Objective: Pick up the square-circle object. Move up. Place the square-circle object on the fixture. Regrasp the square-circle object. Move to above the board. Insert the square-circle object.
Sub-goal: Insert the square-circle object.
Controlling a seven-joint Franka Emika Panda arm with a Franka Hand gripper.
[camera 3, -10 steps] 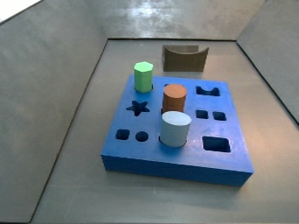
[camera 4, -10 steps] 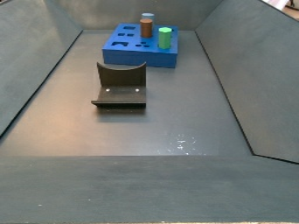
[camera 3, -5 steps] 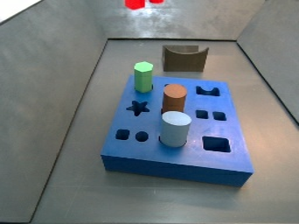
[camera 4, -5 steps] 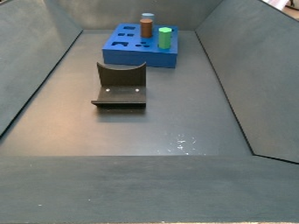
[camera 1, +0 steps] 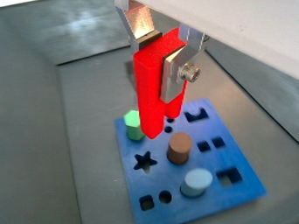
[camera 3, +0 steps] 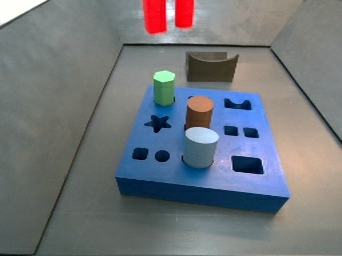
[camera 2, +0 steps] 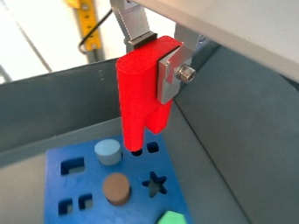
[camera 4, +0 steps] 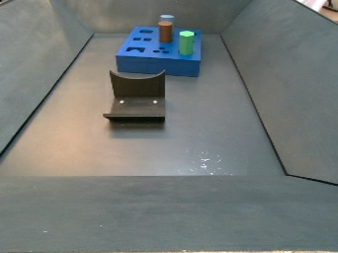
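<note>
Wrist views: gripper (camera 1: 162, 54) clamping square-circle object (camera 1: 153, 85) (above board (camera 1: 239, 171)).

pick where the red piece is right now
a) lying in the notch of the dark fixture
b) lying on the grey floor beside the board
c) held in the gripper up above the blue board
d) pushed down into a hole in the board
c: in both wrist views the gripper clamps the red piece between its silver fingers, hanging legs down well above the blue board; the fixture notch is empty.
</note>
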